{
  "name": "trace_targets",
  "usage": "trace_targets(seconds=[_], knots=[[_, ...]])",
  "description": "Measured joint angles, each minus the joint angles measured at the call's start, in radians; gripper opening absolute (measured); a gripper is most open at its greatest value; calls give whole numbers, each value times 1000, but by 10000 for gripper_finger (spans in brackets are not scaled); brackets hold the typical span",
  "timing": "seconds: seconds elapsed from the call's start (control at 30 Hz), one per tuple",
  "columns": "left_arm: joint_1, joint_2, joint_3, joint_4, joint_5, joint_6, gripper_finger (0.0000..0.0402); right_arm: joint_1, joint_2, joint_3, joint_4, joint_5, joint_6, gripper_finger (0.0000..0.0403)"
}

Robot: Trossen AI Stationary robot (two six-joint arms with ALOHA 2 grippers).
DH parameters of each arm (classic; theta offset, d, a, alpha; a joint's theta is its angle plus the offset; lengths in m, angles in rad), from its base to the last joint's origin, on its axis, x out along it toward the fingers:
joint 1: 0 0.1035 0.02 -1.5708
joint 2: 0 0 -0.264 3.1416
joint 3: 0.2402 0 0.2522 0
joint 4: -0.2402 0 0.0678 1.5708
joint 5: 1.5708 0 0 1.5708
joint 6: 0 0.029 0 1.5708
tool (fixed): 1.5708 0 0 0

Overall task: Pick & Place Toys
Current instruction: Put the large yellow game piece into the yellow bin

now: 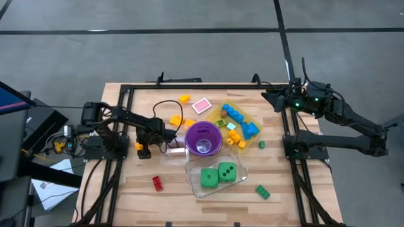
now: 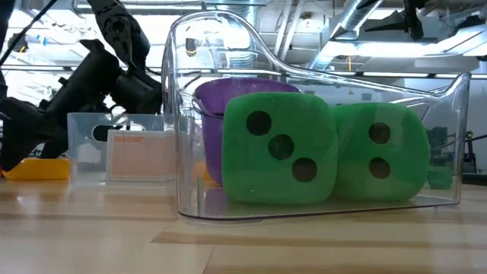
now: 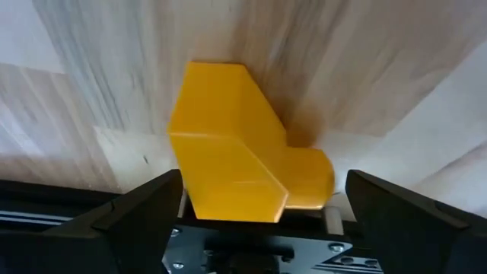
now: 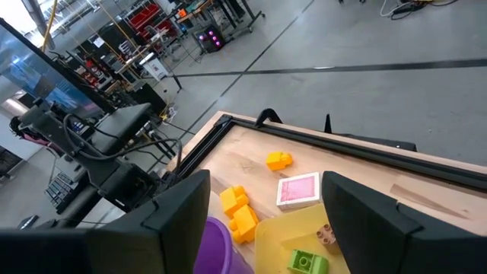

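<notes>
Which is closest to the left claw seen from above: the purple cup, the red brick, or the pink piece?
From the left gripper, at the table's left:
1. Red brick, toward the front edge.
2. Purple cup, mid-table.
3. Pink piece, toward the back edge.

Purple cup (image 1: 203, 139) mid-table, touching clear tub (image 1: 216, 173); yellow tray (image 1: 235, 121) just beside cup

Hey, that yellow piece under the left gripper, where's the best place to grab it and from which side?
Probably from straight above, across the yellow piece's wide flat-sided body, not its rounded stub. The left gripper already hangs open over it, one finger on each side.
</notes>
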Motion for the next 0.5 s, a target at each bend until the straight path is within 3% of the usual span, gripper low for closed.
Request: trace_targets(seconds=[0.2, 0.5], knots=[[0, 20, 0, -1, 0, 0, 353, 0, 0, 0, 0, 0, -3, 246], [0, 18, 0, -2, 21, 5, 259, 0, 0, 0, 0, 0, -3, 246]])
